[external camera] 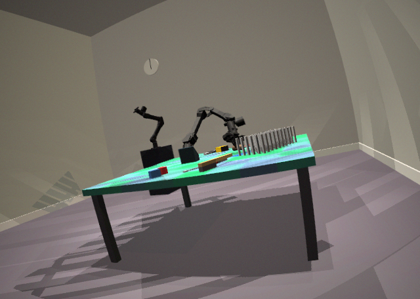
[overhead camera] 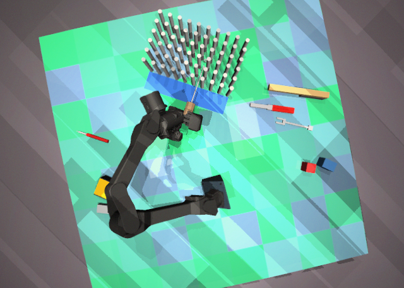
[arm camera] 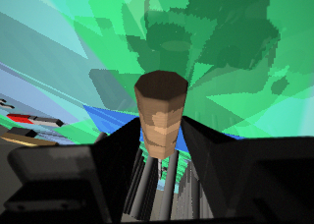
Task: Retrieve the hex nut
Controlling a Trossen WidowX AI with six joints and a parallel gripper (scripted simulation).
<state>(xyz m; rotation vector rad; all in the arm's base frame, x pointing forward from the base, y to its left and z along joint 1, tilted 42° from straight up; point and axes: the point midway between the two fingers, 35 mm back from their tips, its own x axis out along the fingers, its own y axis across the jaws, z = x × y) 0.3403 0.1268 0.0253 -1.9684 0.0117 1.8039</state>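
Brown faceted handle (overhead camera: 189,107) (arm camera: 161,116) clamped in black fingers (overhead camera: 190,117) (external camera: 234,147); thin metal shaft (overhead camera: 197,86) extended among grey cylindrical metal spacers (overhead camera: 196,38) (external camera: 268,141) (arm camera: 168,185), upper centre from above.

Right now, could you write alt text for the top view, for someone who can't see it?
A black robot arm's gripper holds a wooden-handled tool, its thin rod reaching across a blue strip into rows of upright metal posts. Two small blocks, one red, one blue, sit to the right on a green-and-blue patchwork table.
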